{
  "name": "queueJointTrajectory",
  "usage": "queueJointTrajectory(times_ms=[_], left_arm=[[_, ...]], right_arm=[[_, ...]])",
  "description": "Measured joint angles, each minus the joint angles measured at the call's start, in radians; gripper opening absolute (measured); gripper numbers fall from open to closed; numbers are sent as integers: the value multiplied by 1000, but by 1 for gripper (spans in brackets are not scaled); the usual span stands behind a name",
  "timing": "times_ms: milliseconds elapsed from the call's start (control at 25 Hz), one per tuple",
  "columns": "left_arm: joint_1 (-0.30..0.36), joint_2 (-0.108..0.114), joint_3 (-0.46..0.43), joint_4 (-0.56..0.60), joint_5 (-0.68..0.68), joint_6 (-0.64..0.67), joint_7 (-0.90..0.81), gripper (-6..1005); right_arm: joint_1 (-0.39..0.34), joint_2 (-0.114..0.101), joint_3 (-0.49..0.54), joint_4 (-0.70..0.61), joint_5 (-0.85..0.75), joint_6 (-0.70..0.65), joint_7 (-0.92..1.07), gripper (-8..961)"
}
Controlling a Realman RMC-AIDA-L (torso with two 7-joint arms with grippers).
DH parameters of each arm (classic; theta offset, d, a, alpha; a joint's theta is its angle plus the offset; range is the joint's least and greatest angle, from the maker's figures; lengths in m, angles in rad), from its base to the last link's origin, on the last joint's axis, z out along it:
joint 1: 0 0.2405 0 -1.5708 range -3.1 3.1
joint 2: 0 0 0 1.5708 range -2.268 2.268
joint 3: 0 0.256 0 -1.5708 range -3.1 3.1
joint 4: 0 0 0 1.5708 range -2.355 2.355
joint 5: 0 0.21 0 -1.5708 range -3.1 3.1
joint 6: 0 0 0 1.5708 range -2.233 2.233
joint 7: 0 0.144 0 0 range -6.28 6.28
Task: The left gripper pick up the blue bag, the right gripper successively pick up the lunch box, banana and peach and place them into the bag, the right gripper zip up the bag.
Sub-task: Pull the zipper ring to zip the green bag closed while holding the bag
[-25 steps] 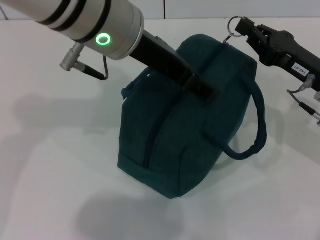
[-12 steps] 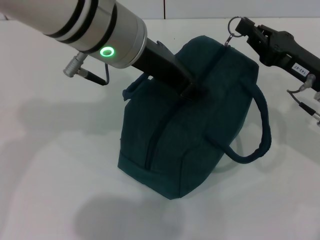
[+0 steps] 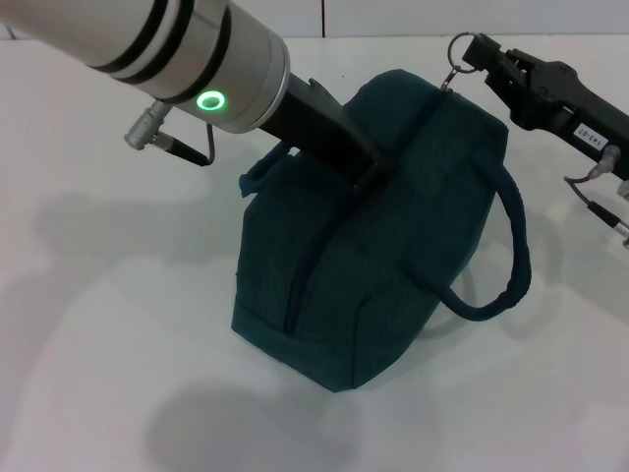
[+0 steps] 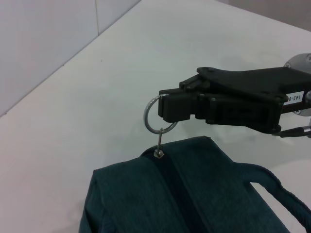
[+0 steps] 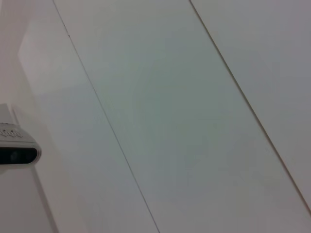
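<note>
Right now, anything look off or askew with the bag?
Nothing damaged or spilled. The blue bag leans on the table, zipped shut, left end effector on its top. The right end effector grips the ring pull at the zipper's end.

One blue bag (image 3: 373,246), standing on the one white table (image 3: 98,324).

Loop handles on the bag: two. One handle (image 3: 501,256) hangs off the bag's right side; the other handle (image 3: 265,169) shows at the bag's left, beside the left arm.

Zipper ring pulls: one ring (image 4: 159,116) at the bag's far top end.

Grippers: two. The left gripper (image 3: 378,172) is at the bag's top; the right gripper (image 3: 474,49) is at the ring.

Green indicator lights: one light (image 3: 209,100), on the left wrist above the bag.

White labels: one label (image 3: 588,131), on the right arm.
</note>
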Motion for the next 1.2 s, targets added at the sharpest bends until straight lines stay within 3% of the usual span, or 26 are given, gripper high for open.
queueJointTrajectory(times_ms=[240,320,360,560,720,880,1080,1160,1200], left_arm=[[0,0,-45,7,-23,4,-1,122],[-3,1,-119,3,-82,17,-4,141],[-7,4,-199,-9,-139,37,-2,150],[-19,14,-318,-17,-157,70,3,196],[-33,32,-338,-41,-123,72,-1,232],[-68,40,-364,-142,-114,79,2,269],[-114,55,-403,-268,-121,123,7,510],[-120,61,-410,-299,-125,125,7,744],[-120,61,-410,-299,-125,125,7,770]], right_arm=[[-5,0,0,0,0,0,1,13],[-6,0,0,0,0,0,1,13],[-6,0,0,0,0,0,1,13],[-7,0,0,0,0,-4,2,13],[-7,0,0,0,0,-6,4,13],[-10,0,0,-3,0,-8,13,14],[-10,0,0,-3,0,-9,15,14],[-10,0,0,-3,0,-9,15,14],[-10,0,0,-3,0,-9,16,14]])
